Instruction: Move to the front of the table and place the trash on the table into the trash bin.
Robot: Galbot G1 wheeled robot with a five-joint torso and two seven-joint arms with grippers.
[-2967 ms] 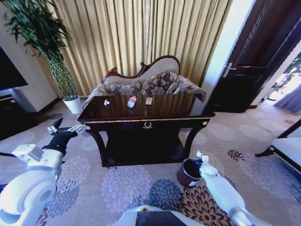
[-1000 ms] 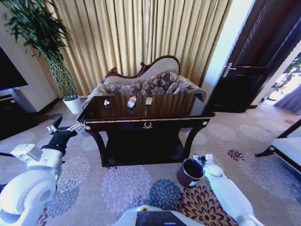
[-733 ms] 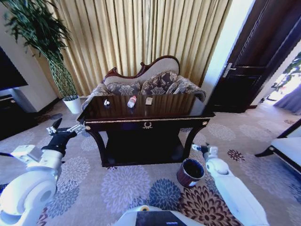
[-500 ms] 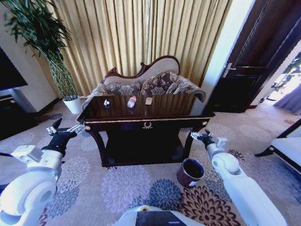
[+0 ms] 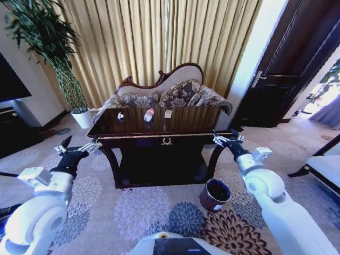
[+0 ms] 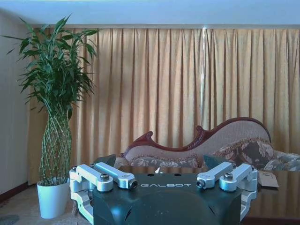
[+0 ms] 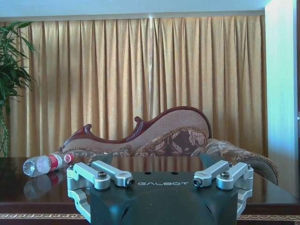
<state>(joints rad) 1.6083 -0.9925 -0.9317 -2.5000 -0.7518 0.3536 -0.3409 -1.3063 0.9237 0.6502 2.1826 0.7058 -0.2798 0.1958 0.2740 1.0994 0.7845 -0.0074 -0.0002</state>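
The dark glossy table (image 5: 186, 125) stands straight ahead. On its far side lie a white crumpled scrap (image 5: 120, 115), a clear bottle with a red cap (image 5: 149, 114) and a small pale packet (image 5: 168, 113). The round dark trash bin (image 5: 215, 194) sits on the carpet by the table's right front leg. My right gripper (image 5: 227, 139) hovers open at the table's right front corner, above the bin. In the right wrist view the bottle (image 7: 44, 164) lies on its side on the table (image 7: 28, 197) beyond the open right gripper (image 7: 164, 183). My left gripper (image 5: 77, 149) is open, left of the table.
A carved sofa (image 5: 170, 93) stands just behind the table before gold curtains. A tall plant in a white pot (image 5: 82, 118) is at the back left, a black TV stand (image 5: 10, 130) at far left, a dark door (image 5: 276, 79) at right, and a bench edge (image 5: 324, 170) at far right.
My right arm has risen from beside the trash bin to the height of the table's right front corner. My left gripper has stayed about where it was.
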